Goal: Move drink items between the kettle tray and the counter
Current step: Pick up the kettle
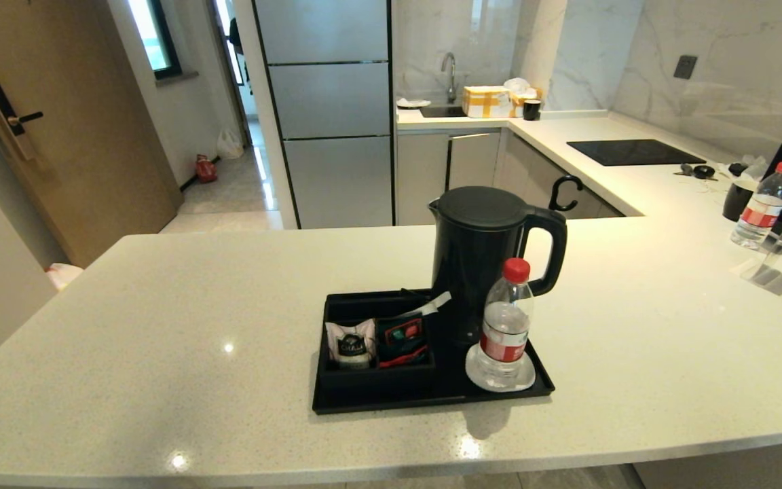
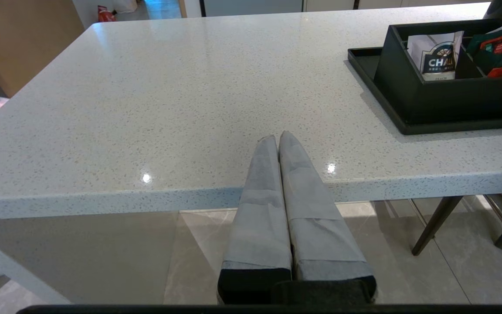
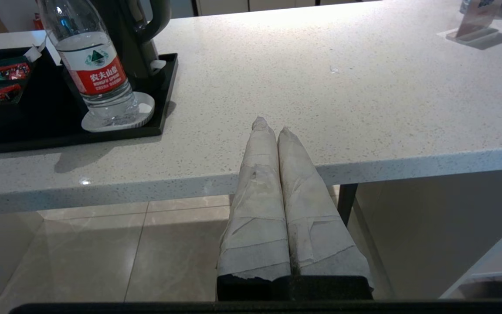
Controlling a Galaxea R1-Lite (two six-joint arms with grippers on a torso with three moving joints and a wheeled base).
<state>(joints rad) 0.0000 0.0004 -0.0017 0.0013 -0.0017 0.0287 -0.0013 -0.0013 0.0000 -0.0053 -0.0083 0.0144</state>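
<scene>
- Kettle point(image 1: 479, 258) stands at the back right of the kettle tray point(image 1: 391, 402), the water bottle point(image 1: 505, 324) on the white coaster point(image 1: 525, 380) in its front right corner, the sachet point(image 1: 350, 343) in a front left compartment.
- My left gripper point(image 2: 277, 138) and right gripper point(image 3: 270, 125) hang before the counter point(image 1: 160, 326) front edge, fingers pressed together, holding nothing.
- Risk: the bottle sits just beside the kettle, so reaching past it could tip it.
- The glossy counter may let a nudged tray slide.

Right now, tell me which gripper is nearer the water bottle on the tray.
Right. The right gripper waits shut at the counter's front edge, just to the side of the water bottle. The left gripper sits shut beyond the tray's far, sachet end.
</scene>
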